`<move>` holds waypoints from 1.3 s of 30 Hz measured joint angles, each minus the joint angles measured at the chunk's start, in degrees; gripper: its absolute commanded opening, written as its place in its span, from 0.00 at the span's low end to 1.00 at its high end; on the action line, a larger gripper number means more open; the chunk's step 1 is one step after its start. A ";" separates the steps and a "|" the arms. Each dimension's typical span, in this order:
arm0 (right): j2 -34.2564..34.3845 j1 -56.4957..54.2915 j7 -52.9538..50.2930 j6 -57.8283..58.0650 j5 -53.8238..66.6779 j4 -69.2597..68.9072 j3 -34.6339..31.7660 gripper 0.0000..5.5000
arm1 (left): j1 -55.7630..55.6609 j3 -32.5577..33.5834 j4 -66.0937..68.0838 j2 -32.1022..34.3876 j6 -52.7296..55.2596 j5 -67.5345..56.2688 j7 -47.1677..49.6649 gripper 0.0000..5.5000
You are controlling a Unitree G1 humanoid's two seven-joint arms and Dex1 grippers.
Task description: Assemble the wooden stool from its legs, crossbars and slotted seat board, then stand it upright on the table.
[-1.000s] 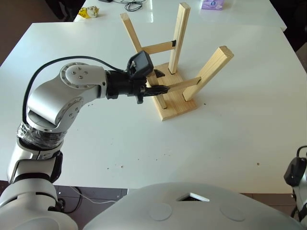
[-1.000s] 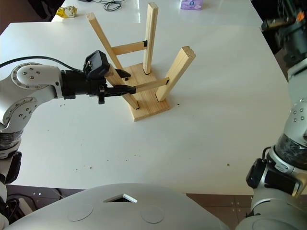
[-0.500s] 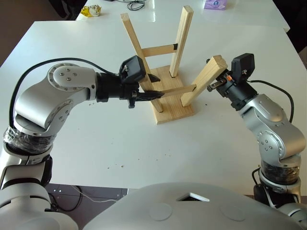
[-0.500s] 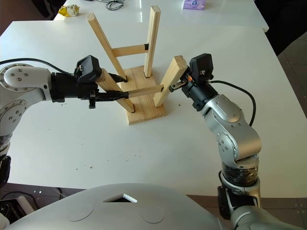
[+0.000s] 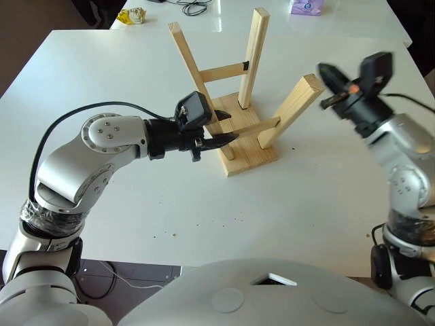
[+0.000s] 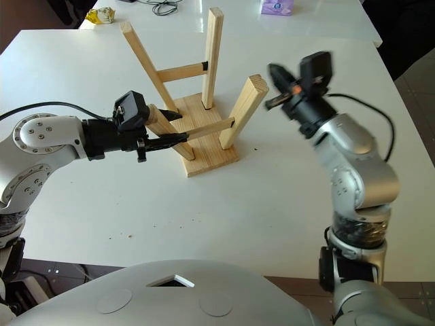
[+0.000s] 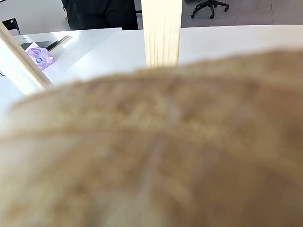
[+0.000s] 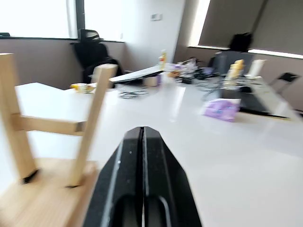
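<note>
The left claw [image 5: 228, 127] is clamped across the near leg [image 5: 230, 149] of the stool [image 5: 248, 95], which rests inverted on its seat board [image 5: 255, 151] just beyond. The wood looks light and rigid, but the slotted joints may pull apart, so grip low. The left forearm lies level. The right claw [image 5: 327, 70], pinched together and empty, is raised beside the tilted leg [image 5: 292, 112].

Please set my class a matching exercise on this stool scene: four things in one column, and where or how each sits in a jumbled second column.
1. seat board
2. right pincer
3. purple packet
4. yellow wrapper

A. far back, robot's left
B. raised in the air
C. lying flat, underside up
D. far back, robot's right

Pairs: 1-C, 2-B, 3-D, 4-A
</note>
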 measured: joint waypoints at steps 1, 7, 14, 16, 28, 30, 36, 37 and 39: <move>-0.74 -0.27 -0.75 -0.97 -1.01 1.28 -1.44 0.00 | -0.02 0.00 0.16 0.06 0.00 0.00 -0.15 0.37; 5.55 3.12 4.09 1.99 7.68 -8.60 10.43 0.00 | -0.44 -0.14 0.72 0.35 -0.12 0.13 -0.91 0.37; 11.97 6.13 -4.27 6.00 8.26 -14.75 11.71 0.00 | 1.42 1.41 0.44 1.86 -0.71 -0.35 -2.10 0.37; 11.84 6.12 -4.31 6.84 8.38 -14.78 11.89 0.00 | 1.77 1.43 0.75 2.11 -1.44 -0.34 -2.43 0.37; 8.95 10.88 5.16 7.16 14.79 -14.74 11.29 0.00 | 1.60 5.23 10.82 5.64 -6.63 -2.61 -18.23 0.57; 8.56 11.34 7.36 6.26 16.10 -14.49 10.42 0.00 | 1.34 6.07 12.65 5.94 -6.55 -3.17 -20.54 0.62; 6.80 11.56 10.98 3.84 17.80 -12.79 8.66 0.00 | 0.64 6.49 14.95 4.58 -6.47 -3.98 -22.16 0.78; 6.48 11.60 11.51 3.41 17.74 -11.91 8.19 0.00 | 0.61 6.77 15.55 4.10 -5.69 -4.06 -21.55 0.80; 5.52 11.57 12.65 2.35 17.21 -9.86 7.40 0.00 | 0.31 8.26 16.15 2.06 -3.89 -5.54 -19.54 0.81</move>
